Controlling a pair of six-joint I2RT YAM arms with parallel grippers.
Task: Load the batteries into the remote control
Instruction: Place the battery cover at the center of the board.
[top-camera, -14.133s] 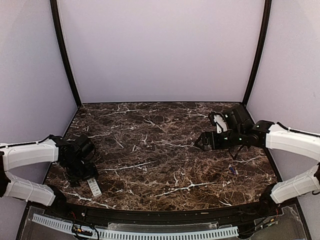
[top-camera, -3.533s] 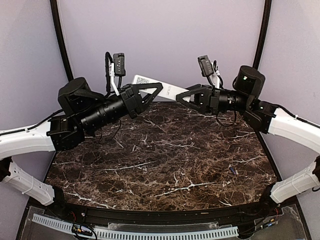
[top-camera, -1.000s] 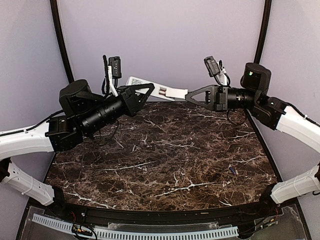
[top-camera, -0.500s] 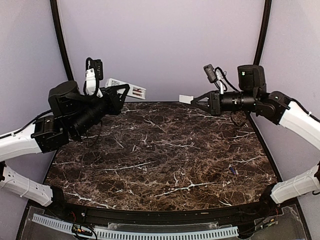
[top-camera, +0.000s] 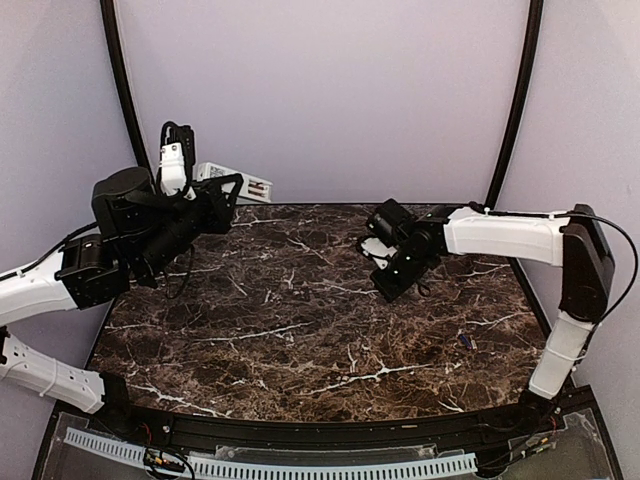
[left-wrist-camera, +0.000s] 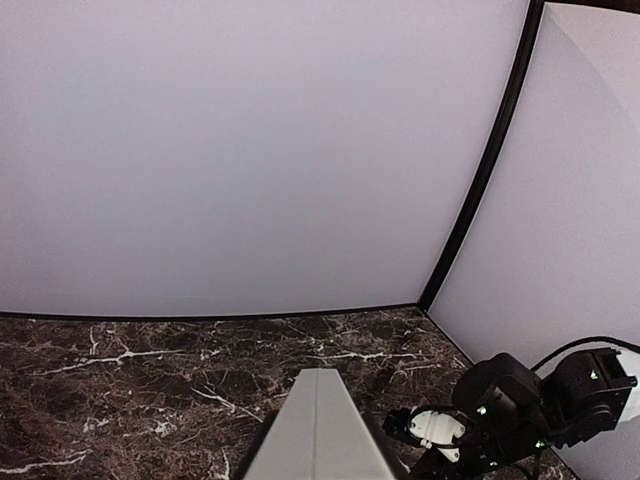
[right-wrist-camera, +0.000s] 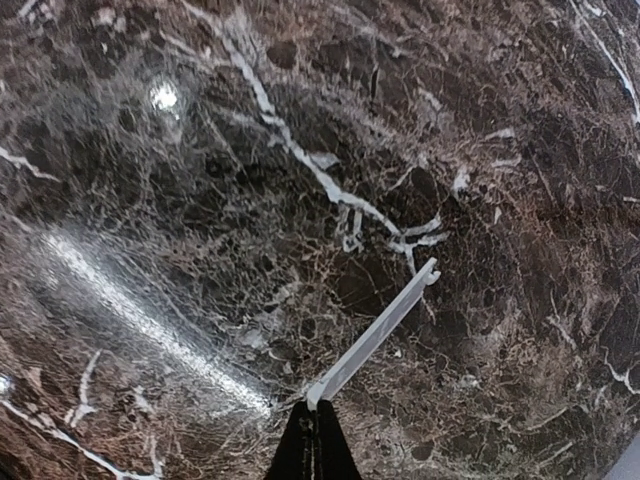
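My right jaws, shut on seemingly the cover (right-wrist-camera: 372, 335), had dropped tableward; left jaws clamped the bared remote control (top-camera: 238, 182).

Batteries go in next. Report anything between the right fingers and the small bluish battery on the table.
Nothing visible: only marble table separates the right gripper from the small dark bluish battery. Its fingers, though, are shut on a thin white plastic strip.

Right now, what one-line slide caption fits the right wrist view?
Right gripper shut on a thin white plastic strip, seen edge-on, with the dark marble table beyond.
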